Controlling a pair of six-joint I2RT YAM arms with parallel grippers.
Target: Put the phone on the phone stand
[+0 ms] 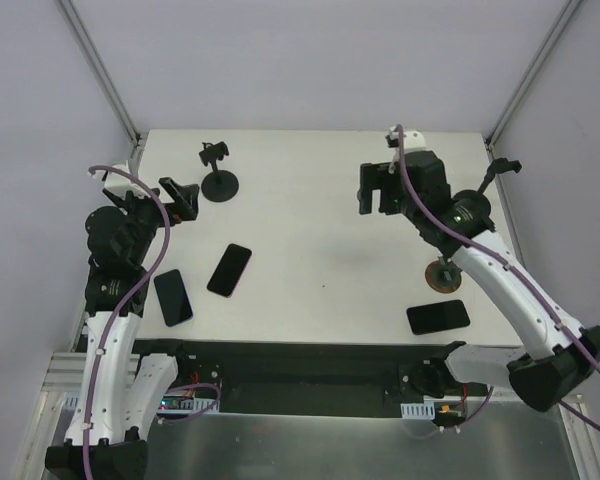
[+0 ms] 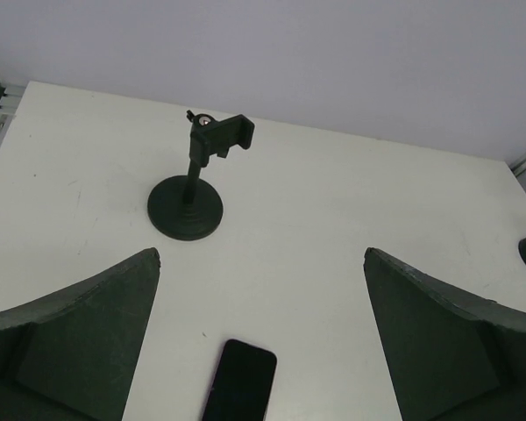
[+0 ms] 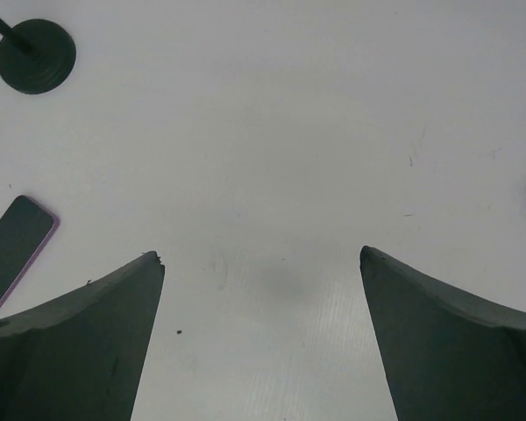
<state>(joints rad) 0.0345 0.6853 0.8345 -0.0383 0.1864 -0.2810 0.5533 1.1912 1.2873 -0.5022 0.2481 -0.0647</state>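
A black phone stand with a round base and a clamp on top stands at the back left; it also shows in the left wrist view. A dark phone lies flat near the middle left, and shows in the left wrist view and the right wrist view. My left gripper is open and empty, hovering left of the stand, above and behind the phone. My right gripper is open and empty, held high over bare table at the back right.
A second phone lies at the near left and a third phone at the near right edge. A second stand with a brownish base stands at the right, under my right arm. White walls enclose the table.
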